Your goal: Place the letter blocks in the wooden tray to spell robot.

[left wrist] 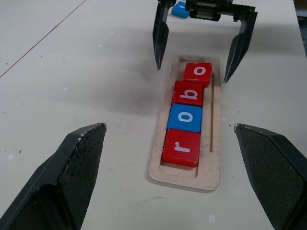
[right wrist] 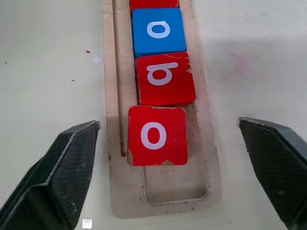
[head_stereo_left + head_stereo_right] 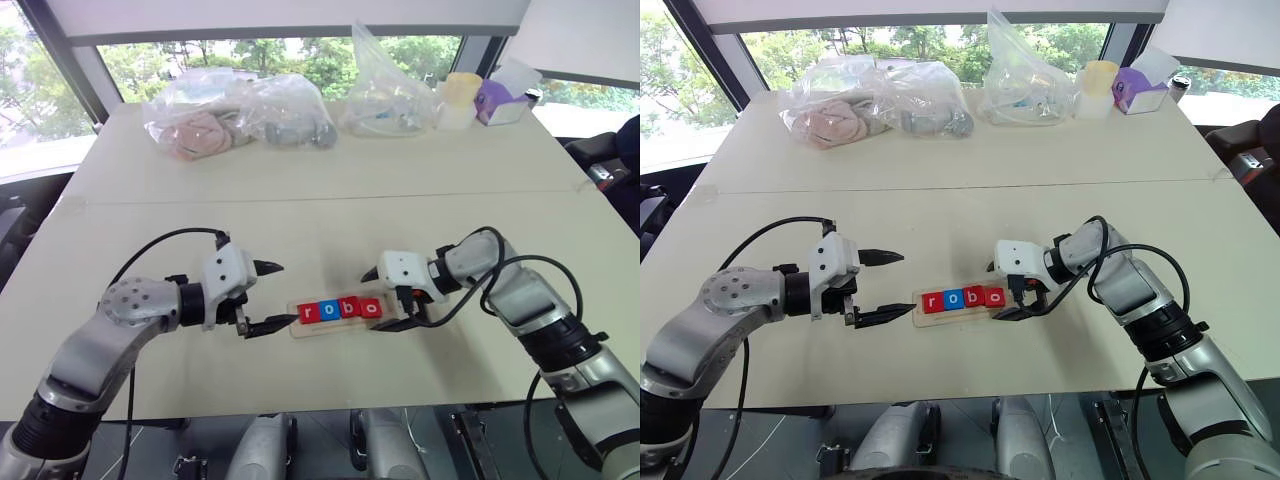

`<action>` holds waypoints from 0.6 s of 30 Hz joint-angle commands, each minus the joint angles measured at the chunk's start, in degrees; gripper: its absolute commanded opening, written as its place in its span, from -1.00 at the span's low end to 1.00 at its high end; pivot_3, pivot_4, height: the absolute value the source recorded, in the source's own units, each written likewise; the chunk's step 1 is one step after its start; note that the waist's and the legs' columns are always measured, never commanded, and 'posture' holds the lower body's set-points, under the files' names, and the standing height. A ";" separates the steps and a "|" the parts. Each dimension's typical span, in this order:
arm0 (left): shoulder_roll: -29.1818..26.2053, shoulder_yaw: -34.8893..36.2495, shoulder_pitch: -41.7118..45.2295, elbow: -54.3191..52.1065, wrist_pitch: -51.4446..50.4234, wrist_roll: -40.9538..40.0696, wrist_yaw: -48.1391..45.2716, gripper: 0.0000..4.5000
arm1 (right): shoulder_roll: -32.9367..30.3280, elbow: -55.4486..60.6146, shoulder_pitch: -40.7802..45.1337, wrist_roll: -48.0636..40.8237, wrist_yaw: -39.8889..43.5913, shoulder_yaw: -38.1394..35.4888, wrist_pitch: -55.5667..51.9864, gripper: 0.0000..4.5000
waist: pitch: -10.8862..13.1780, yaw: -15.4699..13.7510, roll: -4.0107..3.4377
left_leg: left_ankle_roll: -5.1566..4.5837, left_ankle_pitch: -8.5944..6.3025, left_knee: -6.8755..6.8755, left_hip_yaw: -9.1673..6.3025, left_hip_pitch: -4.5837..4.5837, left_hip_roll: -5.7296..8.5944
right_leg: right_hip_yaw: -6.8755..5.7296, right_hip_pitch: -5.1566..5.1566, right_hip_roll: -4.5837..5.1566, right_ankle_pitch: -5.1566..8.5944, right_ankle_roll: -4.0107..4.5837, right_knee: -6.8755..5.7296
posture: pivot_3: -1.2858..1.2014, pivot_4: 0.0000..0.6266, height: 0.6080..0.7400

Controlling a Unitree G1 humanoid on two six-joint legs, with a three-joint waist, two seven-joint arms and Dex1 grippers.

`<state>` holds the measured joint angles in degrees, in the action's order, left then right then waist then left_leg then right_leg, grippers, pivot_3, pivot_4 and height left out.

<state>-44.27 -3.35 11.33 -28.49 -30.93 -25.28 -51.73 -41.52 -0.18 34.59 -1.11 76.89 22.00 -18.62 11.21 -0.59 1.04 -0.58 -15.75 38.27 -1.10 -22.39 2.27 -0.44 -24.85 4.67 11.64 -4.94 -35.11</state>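
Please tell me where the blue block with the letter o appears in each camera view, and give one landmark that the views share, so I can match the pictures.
Left eye view: blue o block, second from the tray's left end.
Right eye view: between the red r and the red b.
Left wrist view: picture centre, just beyond the r.
Right wrist view: near the top edge, beyond the b.
Shared landmark: the wooden tray, its last slot empty.

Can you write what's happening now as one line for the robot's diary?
wooden tray: r, o, b, o in | last slot empty | right tool: open over second o | left tool: open
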 commanded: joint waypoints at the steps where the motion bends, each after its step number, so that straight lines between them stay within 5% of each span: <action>1: 0.22 0.30 0.66 -0.90 0.90 0.29 0.17 1.00 | 0.74 1.85 2.25 -2.62 -0.86 -3.22 -1.97 0.97 | 0.00 0.00 0.00 | 0.00 0.00 0.00 0.00 0.00 0.00 | 0.00 0.00 0.00 0.00 0.00 0.00 | 0.03 -0.52 0.77; 18: 1.15 -0.05 1.17 -0.37 0.96 0.99 -0.31 1.00 | -2.55 2.68 -1.04 -3.11 -1.42 -4.01 -3.45 0.97 | -0.01 0.02 0.00 | 0.00 0.00 0.00 0.00 0.01 -0.01 | 0.03 0.00 -0.01 0.02 0.04 -0.02 | 0.03 -0.52 0.77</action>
<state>-43.08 -3.69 11.95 -28.04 -30.70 -24.24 -52.01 -43.65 0.44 33.46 -3.59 75.63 18.96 -22.30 11.20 -0.57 1.04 -0.58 -15.75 38.27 -1.09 -22.38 2.27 -0.41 -24.85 4.67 11.65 -4.91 -35.14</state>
